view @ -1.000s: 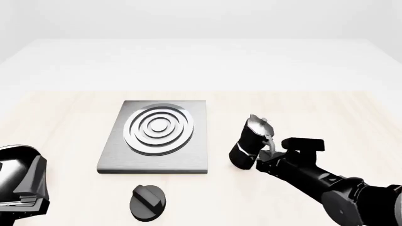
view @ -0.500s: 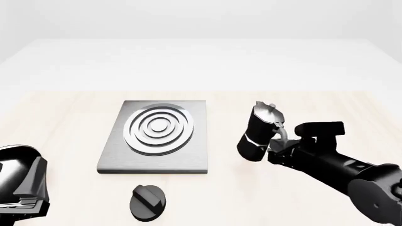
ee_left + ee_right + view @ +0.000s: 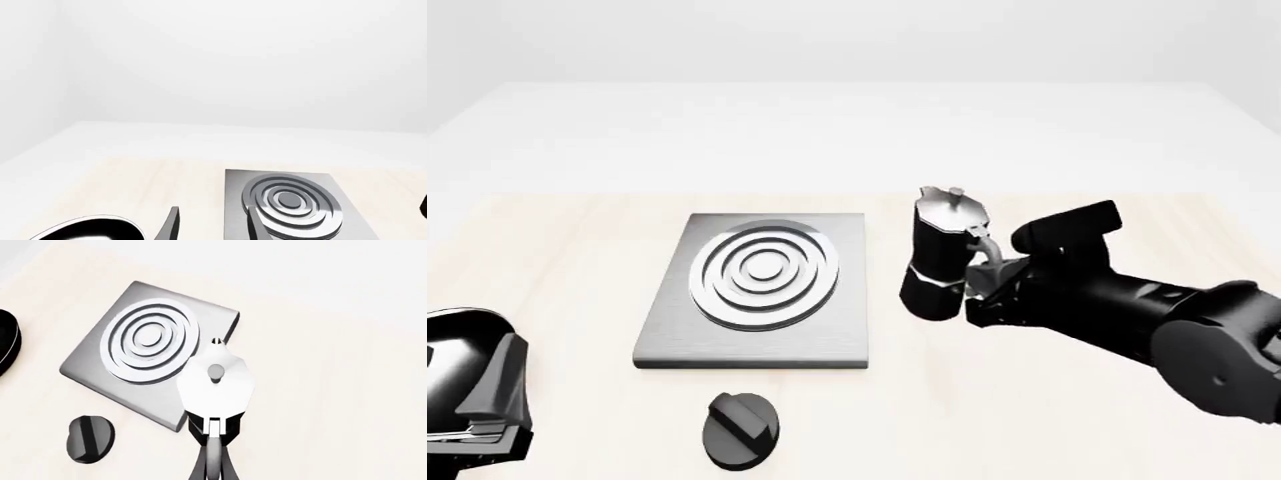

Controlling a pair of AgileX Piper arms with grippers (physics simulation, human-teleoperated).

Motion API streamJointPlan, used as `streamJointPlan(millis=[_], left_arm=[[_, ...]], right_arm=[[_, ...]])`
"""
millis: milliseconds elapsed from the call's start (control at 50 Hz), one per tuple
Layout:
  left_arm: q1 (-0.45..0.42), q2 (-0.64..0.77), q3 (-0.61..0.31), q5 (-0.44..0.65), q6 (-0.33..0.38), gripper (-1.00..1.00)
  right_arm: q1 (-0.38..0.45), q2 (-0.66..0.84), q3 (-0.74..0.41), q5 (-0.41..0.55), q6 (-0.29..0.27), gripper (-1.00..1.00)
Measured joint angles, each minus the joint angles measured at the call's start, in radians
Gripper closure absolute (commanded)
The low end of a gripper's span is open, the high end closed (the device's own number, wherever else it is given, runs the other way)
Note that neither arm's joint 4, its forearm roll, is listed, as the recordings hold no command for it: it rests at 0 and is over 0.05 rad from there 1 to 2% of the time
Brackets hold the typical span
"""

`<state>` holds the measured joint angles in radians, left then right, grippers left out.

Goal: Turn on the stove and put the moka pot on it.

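Front view: right hand [image 3: 977, 290] clenched on moka pot [image 3: 940, 258] handle, pot lifted off tabletop [image 3: 1068, 420] at stove's [image 3: 761, 292] 3 o'clock. Left hand's grip: cannot tell. Should stay upright, centre over rings; knob [image 3: 739, 429] unturned.

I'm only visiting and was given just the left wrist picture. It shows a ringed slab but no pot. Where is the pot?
Observer: The moka pot is to the right of the stove, with the right gripper shut on its handle.
Operator: Is it standing on the table?
Observer: It looks lifted off the table, and it is not over the rings.
Operator: Is there a switch?
Observer: Yes, a round black knob lies in front of the stove, with nothing touching it.
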<state>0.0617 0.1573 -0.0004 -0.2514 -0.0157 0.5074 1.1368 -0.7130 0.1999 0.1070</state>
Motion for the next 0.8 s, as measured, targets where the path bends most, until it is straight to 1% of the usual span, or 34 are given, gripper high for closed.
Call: streamJointPlan(millis=[200,420,580,800], left_arm=[[0.001,0.002,0.000,-0.001,-0.001,-1.00],[0.004,0.007,0.000,-0.005,-0.002,-1.00],[0.007,0.006,0.000,-0.005,-0.003,-1.00],[0.009,0.014,0.000,-0.011,-0.006,-1.00]], right_arm=[[0.043,0.044,-0.101,0.047,-0.070,1.00],[0.082,0.104,-0.217,0.080,-0.134,1.00],[0.106,0.154,-0.290,0.084,-0.161,1.00],[0.134,0.221,-0.376,0.081,-0.182,1.00]])
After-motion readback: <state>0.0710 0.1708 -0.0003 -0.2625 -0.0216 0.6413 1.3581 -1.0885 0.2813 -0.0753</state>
